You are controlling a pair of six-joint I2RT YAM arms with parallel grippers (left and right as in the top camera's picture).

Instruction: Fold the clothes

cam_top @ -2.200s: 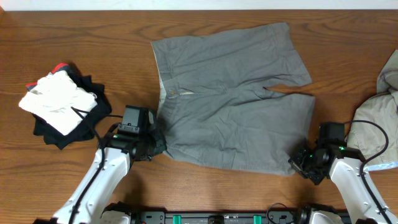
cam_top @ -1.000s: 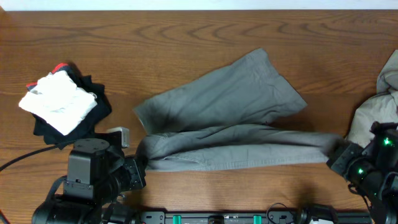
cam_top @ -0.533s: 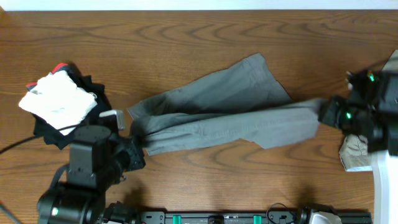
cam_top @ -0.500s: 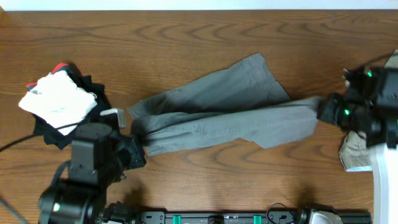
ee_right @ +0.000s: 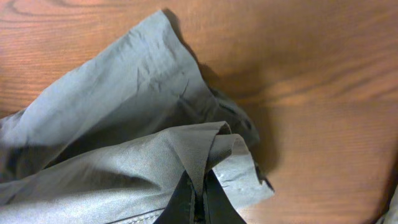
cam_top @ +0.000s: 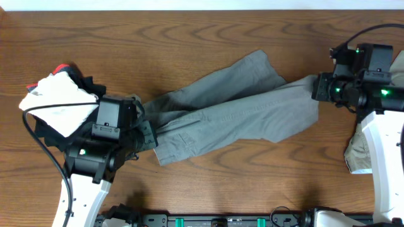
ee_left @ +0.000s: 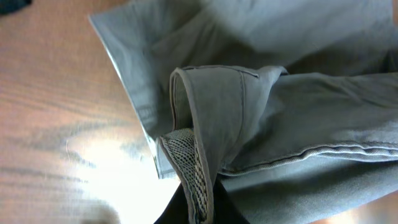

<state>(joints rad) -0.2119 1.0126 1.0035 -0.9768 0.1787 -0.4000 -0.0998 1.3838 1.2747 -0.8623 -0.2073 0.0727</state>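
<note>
My left gripper point(cam_top: 149, 135) is shut tight on the shorts point(cam_top: 233, 113). In the left wrist view its fingers point(ee_left: 174, 211) pinch a folded bit of the grey cloth, and some net lining sticks out right at the tips. My right gripper point(cam_top: 317, 88) is closed on the shorts too. In its own view the fingers point(ee_right: 179, 208) nip a folded edge of the cloth, and a loose corner hangs just past the tips. The shorts hang stretched between my two grippers in a long slanted band, with the right end farther from me than the left. One flap lies on the table point(cam_top: 189, 38) beyond the band. A pile point(cam_top: 60, 104) of white and black things sits just behind the left gripper, on its outer side. A beige cloth point(cam_top: 363, 148) lies beside my right arm, nearer to me than the right gripper. It is not touching the shorts.
</note>
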